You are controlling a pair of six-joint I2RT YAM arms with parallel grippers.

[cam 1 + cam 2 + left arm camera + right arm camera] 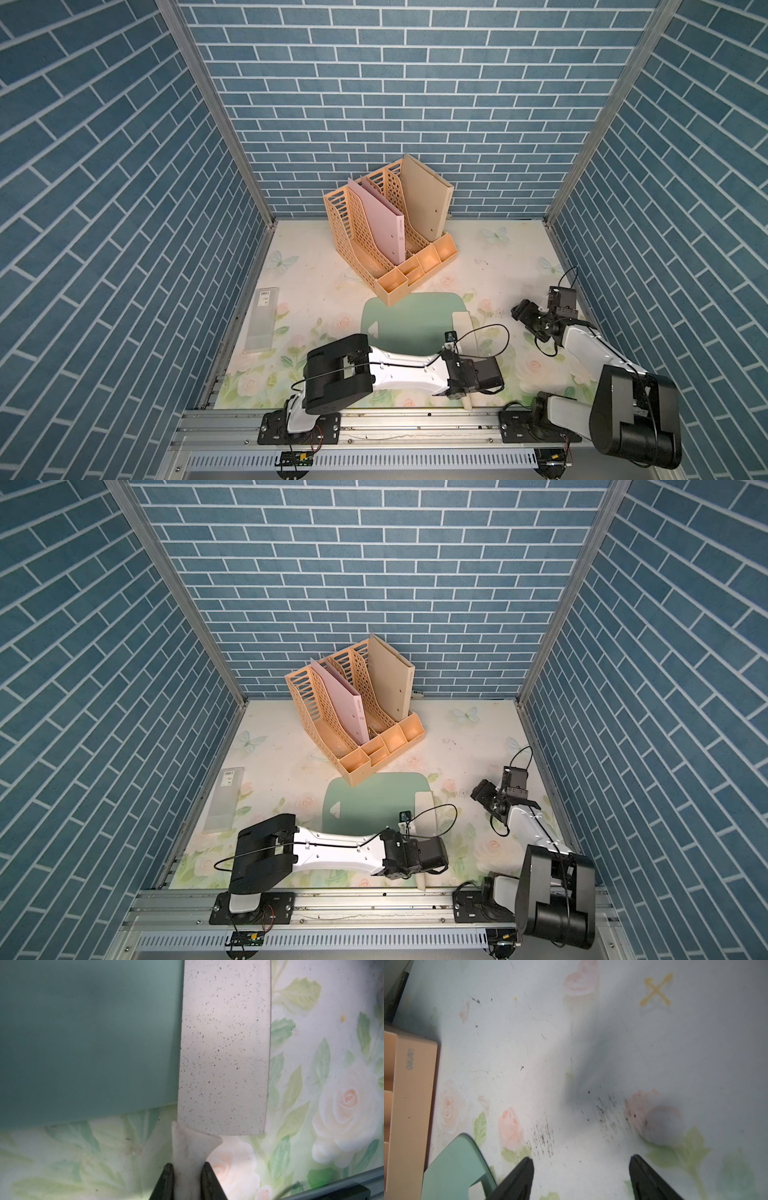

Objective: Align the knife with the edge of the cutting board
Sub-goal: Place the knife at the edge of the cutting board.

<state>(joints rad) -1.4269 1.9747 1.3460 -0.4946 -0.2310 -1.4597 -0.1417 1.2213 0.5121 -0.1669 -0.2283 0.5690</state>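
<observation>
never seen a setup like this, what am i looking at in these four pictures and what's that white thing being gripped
These show two robot arms at a flowery table, each ending in a two-fingered end effector. Two pictures look down from overhead, nearly the same; the others come from cameras on each arm's wrist.

The left end effector is shut on the handle of the knife, an off-white speckled cleaver. Its blade lies along one short edge of the cutting board, a mint-green sheet. The right end effector is open and holds nothing.

Also on the table: an orange file organizer holding folders, and a grey packet.
</observation>
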